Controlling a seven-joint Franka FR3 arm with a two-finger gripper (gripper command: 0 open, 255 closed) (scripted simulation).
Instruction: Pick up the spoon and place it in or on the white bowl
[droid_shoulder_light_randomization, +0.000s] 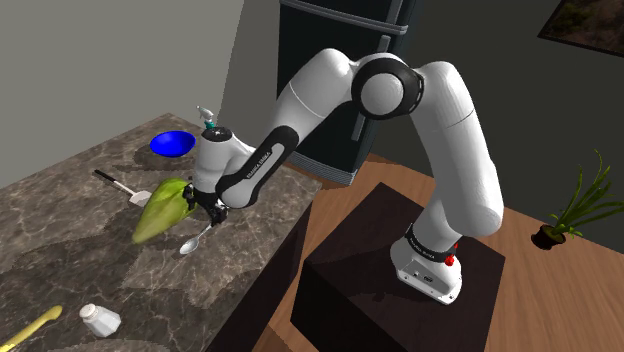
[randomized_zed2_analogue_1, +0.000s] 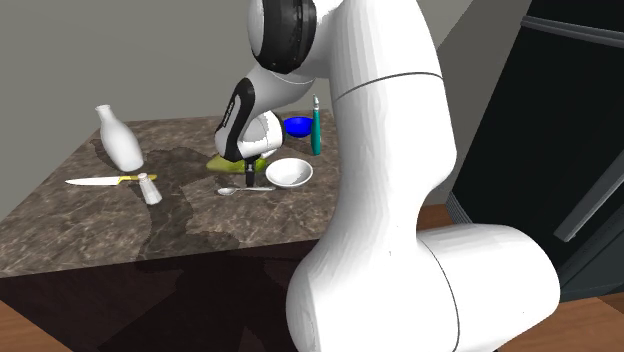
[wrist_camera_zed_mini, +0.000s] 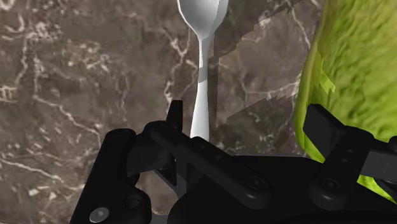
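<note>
Position of the workpiece: the silver metal spoon (wrist_camera_zed_mini: 202, 95) lies flat on the dark veined marble surface (wrist_camera_zed_mini: 76, 89), directly under the black two-finger claw (wrist_camera_zed_mini: 248, 118). Its long axis runs straight out from the claw. The handle end sits between the fingers and the rounded bowl end points away. In the second exterior view the spoon (randomized_zed2_analogue_1: 245, 189) lies across the picture, handle end toward the round white bowl (randomized_zed2_analogue_1: 289, 173), which stands just beside the claw (randomized_zed2_analogue_1: 248, 181) on that view's right.

State of the claw: the fingers stand wide apart and grip nothing. The handle is off-centre in the gap, close beside one finger (wrist_camera_zed_mini: 175, 111); contact with it cannot be confirmed. The other finger (wrist_camera_zed_mini: 321, 127) is near the yellow-green leafy lump (wrist_camera_zed_mini: 347, 76).

Judgement: the closing line crosses the handle's narrow width, so alignment suits a pinch. The far finger must travel most of the gap and may brush the leafy lump
</note>
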